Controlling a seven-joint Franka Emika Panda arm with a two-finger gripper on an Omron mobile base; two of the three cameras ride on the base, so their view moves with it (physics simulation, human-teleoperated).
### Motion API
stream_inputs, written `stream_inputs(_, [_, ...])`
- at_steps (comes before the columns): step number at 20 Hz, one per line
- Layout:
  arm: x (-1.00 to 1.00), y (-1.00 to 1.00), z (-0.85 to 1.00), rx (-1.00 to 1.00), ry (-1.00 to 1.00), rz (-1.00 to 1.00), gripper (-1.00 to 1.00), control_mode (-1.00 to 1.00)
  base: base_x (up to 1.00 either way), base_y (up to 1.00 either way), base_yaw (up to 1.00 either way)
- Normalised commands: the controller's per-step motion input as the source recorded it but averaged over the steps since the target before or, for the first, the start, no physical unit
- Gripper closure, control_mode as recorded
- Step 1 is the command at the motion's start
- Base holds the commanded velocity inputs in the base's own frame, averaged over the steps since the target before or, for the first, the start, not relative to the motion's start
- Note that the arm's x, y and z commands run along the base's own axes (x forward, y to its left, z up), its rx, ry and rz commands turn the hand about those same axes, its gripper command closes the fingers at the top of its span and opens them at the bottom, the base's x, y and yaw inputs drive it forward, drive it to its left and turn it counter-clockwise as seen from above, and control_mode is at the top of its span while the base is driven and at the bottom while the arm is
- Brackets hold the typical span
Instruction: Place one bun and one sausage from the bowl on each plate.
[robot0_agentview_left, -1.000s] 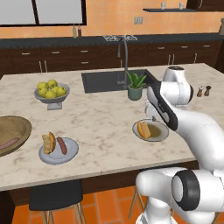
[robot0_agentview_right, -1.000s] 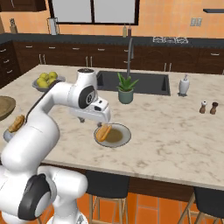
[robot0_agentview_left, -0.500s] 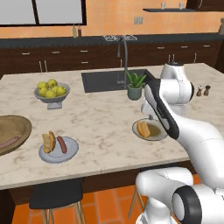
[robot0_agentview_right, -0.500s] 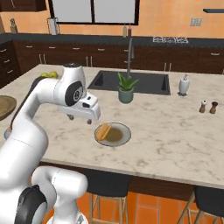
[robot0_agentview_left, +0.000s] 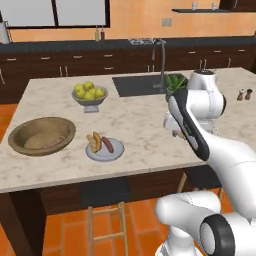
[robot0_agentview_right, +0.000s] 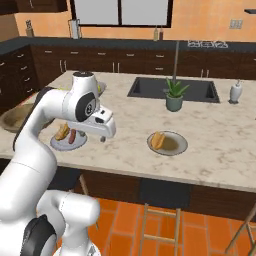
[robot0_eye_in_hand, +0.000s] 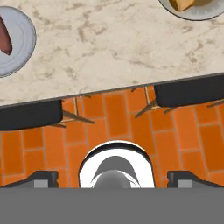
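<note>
The end effector (robot0_agentview_right: 103, 136) (fingers spread wide, holding nothing) hangs above the counter (robot0_agentview_right: 215, 150) between two plates.

Bowl (robot0_agentview_left: 42, 136) at counter's (robot0_agentview_left: 135, 120) left end; left plate (robot0_agentview_left: 105, 149) right of it; right plate (robot0_agentview_right: 167, 143) farther right; apples (robot0_agentview_left: 89, 92) behind.

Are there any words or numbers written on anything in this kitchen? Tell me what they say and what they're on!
None: no words, labels or numbers can be read anywhere.
The wooden bowl, the two plates, the apple bowl and the plant pot are plain.
The bottle by the sink and the small shakers are too small and blurred to show any label.
</note>
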Motion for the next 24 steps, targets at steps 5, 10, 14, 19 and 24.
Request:
stream_inputs(5, [0.00,0.00,0.00,0.00,0.00,0.00,-1.00,1.00,0.07,1.00,0.00])
stream_inputs(10, [0.00,0.00,0.00,0.00,0.00,0.00,-1.00,1.00,0.22,1.00,0.00])
stream_inputs(14, [0.00,0.00,0.00,0.00,0.00,0.00,-1.00,1.00,0.38,0.94,0.00])
stream_inputs(19, [0.00,0.00,0.00,0.00,0.00,0.00,-1.00,1.00,0.44,0.52,-0.01])
stream_inputs(24, [0.00,0.00,0.00,0.00,0.00,0.00,-1.00,1.00,0.41,0.04,0.00])
